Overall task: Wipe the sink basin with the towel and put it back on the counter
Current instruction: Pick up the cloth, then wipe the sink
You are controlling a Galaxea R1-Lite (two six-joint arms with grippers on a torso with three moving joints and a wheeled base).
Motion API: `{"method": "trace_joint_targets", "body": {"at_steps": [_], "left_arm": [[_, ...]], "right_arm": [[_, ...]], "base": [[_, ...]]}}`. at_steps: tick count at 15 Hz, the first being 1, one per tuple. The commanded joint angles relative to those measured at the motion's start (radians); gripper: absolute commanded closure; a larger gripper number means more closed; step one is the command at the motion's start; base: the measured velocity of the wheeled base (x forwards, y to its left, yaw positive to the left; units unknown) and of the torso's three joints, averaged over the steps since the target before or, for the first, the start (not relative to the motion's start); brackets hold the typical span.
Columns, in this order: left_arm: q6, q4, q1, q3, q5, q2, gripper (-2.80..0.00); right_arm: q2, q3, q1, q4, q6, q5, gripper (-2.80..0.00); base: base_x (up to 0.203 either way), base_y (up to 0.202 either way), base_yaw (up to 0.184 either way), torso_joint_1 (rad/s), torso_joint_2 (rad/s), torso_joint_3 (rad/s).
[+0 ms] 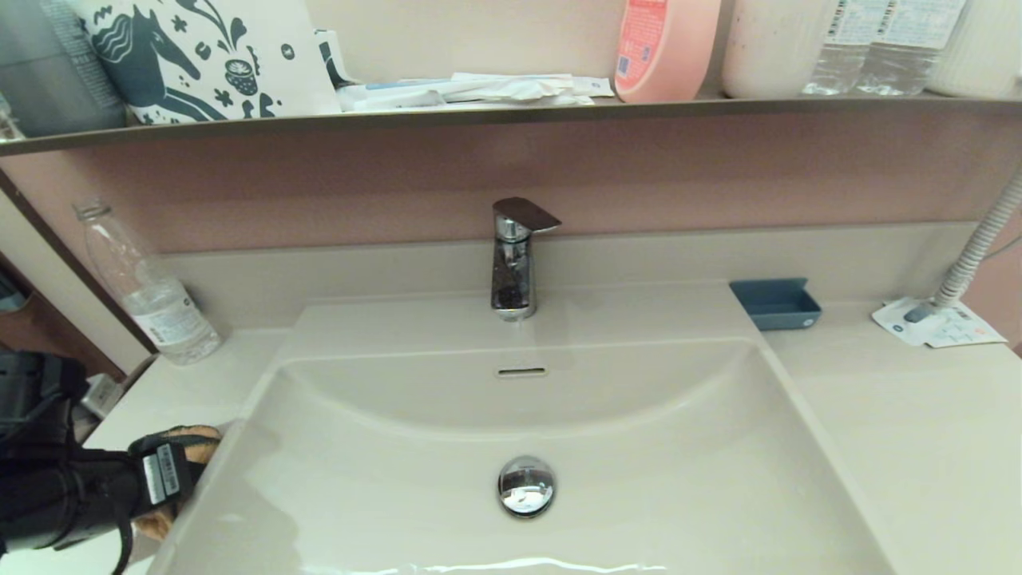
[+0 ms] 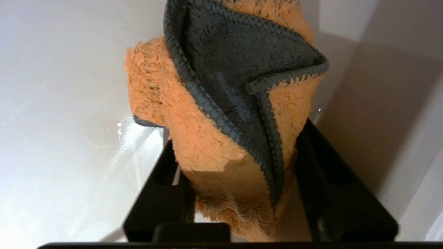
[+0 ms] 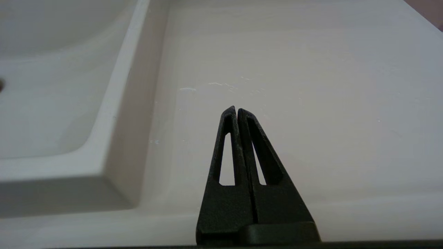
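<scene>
Where the head view is read from its left edge across to its right, the scene lists as follows.

Left gripper (image 1: 188, 471): black, at the lower left of the head view, over the counter strip just beside the basin's left rim; its jaws stand on either side of the towel and press into its bunched folds, gripping it.
Towel (image 2: 238, 114): small, soft orange-yellow microfibre cloth with dark grey stitched edging and a grey inner face, crumpled between the black fingers (image 2: 332, 186) in the left wrist view; in the head view only orange scraps show around the gripper at lower left.
Plastic bottle (image 1: 148, 287): clear, white-labelled, uncapped, upright on the counter at the left, near the back wall.
Counter (image 1: 902, 431): smooth, glossy beige-cream surface flanking the basin on both sides.
Sink basin (image 1: 383, 487): wide, rectangular, beige-cream, filling the lower centre, with a curved back wall, a slot overflow hole (image 1: 520, 372) and a round chrome drain stopper (image 1: 526, 485).
Tap (image 1: 515, 259): chrome, single lever, upper centre behind the basin.
Soap dish (image 1: 776, 303): small blue tray at the basin's right rear corner.
Printed papers (image 1: 938, 323): white, at the far right, under a ribbed hose.
Right gripper (image 3: 236, 110): black, seen only in the right wrist view, above bare counter beside the basin's rim; jaws pressed together, holding nothing.
</scene>
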Motion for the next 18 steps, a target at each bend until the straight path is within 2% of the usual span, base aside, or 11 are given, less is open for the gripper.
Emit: {"method": "trace_joint_targets", "body": {"at_steps": [1, 3, 6, 9, 13, 16, 18], "left_arm": [[-0.002, 0.006, 0.002, -0.045, 0.007, -0.039, 0.00], [-0.002, 0.077, 0.003, -0.121, 0.009, -0.070, 0.00], [0.000, 0.255, -0.001, -0.218, 0.003, -0.137, 0.00], [-0.007, 0.281, -0.001, -0.249, -0.001, -0.185, 0.00], [-0.086, 0.298, -0.062, -0.271, 0.003, -0.267, 0.00], [-0.109, 0.401, -0.098, -0.287, 0.008, -0.346, 0.00], [-0.165, 0.419, -0.104, -0.282, 0.008, -0.379, 0.00]], "right_arm": [[0.001, 0.000, 0.000, 0.000, 0.000, 0.000, 0.00], [0.001, 0.000, 0.000, 0.000, 0.000, 0.000, 0.00], [0.001, 0.000, 0.000, 0.001, 0.000, 0.000, 0.00], [0.001, 0.000, 0.000, 0.000, 0.000, 0.000, 0.00], [0.001, 0.000, 0.000, 0.000, 0.000, 0.000, 0.00], [0.001, 0.000, 0.000, 0.000, 0.000, 0.000, 0.00], [0.001, 0.000, 0.000, 0.000, 0.000, 0.000, 0.00]], "base": [[0.000, 0.000, 0.000, 0.000, 0.00, 0.000], [0.000, 0.000, 0.000, 0.000, 0.00, 0.000], [0.000, 0.000, 0.000, 0.000, 0.00, 0.000], [0.000, 0.000, 0.000, 0.000, 0.00, 0.000], [0.000, 0.000, 0.000, 0.000, 0.00, 0.000], [0.000, 0.000, 0.000, 0.000, 0.00, 0.000], [0.000, 0.000, 0.000, 0.000, 0.00, 0.000]]}}
